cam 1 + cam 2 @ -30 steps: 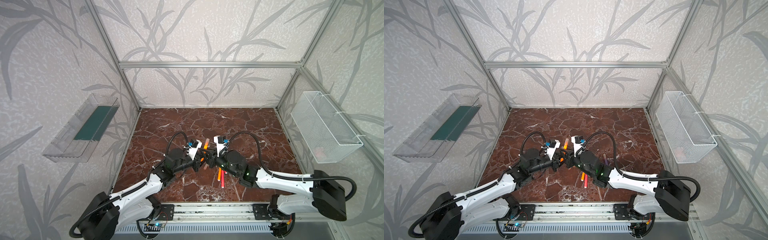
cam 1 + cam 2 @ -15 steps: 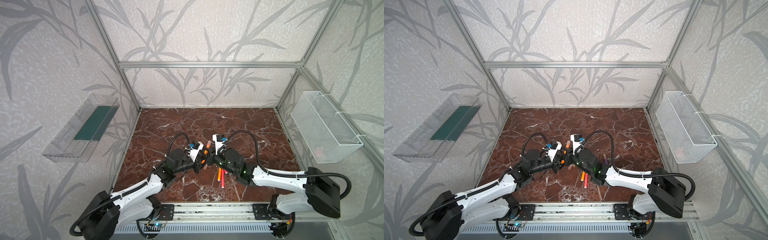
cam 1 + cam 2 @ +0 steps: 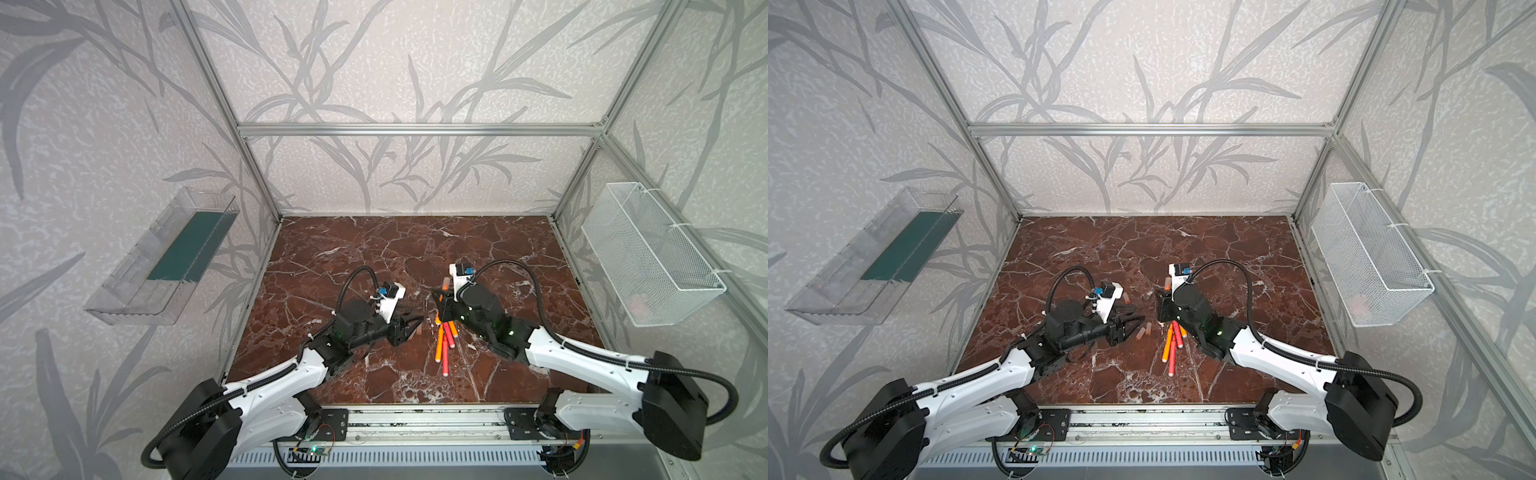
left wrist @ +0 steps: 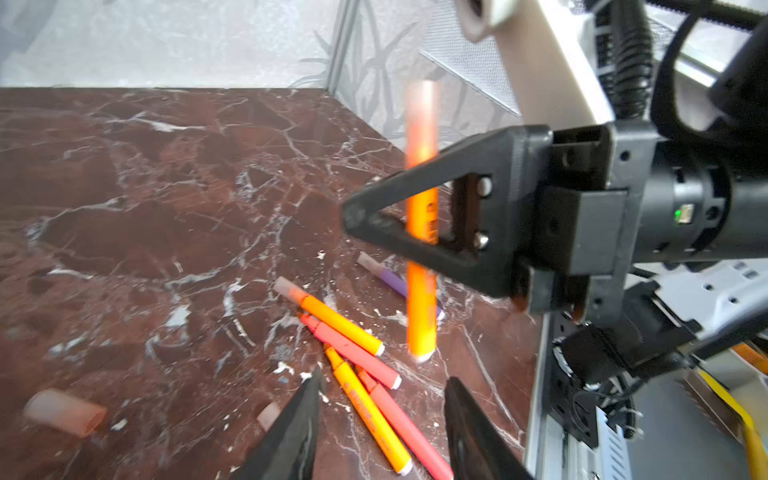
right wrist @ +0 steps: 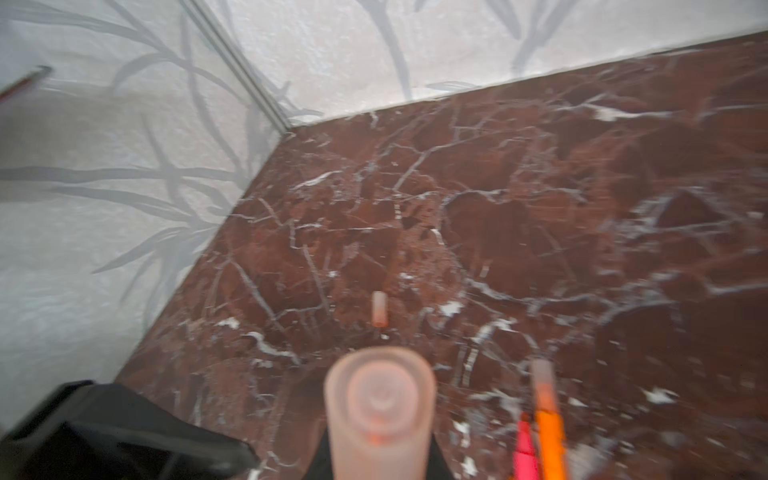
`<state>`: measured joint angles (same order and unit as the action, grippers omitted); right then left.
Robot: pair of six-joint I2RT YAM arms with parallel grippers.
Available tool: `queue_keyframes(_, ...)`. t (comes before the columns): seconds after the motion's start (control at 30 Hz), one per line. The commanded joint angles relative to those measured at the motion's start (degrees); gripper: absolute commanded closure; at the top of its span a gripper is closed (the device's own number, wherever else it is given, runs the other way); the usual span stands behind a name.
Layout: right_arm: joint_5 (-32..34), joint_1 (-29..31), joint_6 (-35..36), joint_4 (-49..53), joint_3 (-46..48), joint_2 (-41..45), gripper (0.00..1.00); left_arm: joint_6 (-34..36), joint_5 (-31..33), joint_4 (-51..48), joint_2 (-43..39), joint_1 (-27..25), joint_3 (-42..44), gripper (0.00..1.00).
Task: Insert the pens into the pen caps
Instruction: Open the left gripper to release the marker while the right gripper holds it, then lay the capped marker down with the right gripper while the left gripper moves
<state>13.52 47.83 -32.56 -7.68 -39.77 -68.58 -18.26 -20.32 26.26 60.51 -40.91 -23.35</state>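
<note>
Left tool [image 4: 384,380]: jaws apart with nothing between them. It points across the middle at the right tool, towards the side of the held pen.
Loose caps [image 3: 1144,329]: two lie side by side on the worktop [image 3: 374,249], just beside the left tool's tips. A further cap [image 3: 1125,296] lies farther back by the left wrist. They are all on the left arm's side, so I judge that arm fetches the caps.
Pens on the worktop [image 4: 353,347]: orange and red-pink ones lie crossed in a heap between the two arms, near the right tool. One orange pen [image 4: 340,320] and the purple pen [image 4: 392,282] show a pale cap on one end. The others look uncapped.
Right tool [image 4: 361,218]: clamped on the held orange pen [image 4: 420,307] at mid-barrel. This leaves both ends free and braces the pen against a push along its length.
Held orange pen: upright above the heap. I cannot tell whether its lower end clears the worktop.
Fitted cap [image 5: 379,399]: sits on the pen's upper end, facing the right wrist camera. It is too blurred to tell how deep it is seated.
Step in hand: this pair looks joined, and setting the pen down would likely come next.
</note>
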Motion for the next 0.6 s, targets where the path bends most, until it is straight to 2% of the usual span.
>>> queue_keyframes(0.0, 2.95, -3.75, 3.51, 16.74, -2.06, 2.99, 1.0, -1.45, 11.68, -5.39, -0.76, -0.07, 0.34, 0.45)
queue_keyframes(0.13, 1.83, -7.21, 5.98, 25.06, -2.63, 3.29, 1.0, -5.05, 23.74, -15.85, 2.18, 0.29, -3.81, 0.42)
queue_keyframes(0.23, -0.5, -8.48, 8.17, 29.13, -4.02, 0.68, 1.0, -8.01, 29.26, -22.2, 5.13, 0.6, -7.01, 0.42)
queue_keyframes(0.37, -1.03, -8.97, 8.74, 32.49, -6.43, -4.97, 1.0, -10.46, 32.16, -25.75, 8.41, 0.69, -8.9, 0.43)
queue_keyframes(0.57, -2.64, -9.25, 9.41, 36.71, -10.81, -14.38, 0.99, -11.62, 33.17, -26.55, 9.38, 0.8, -9.06, 0.43)
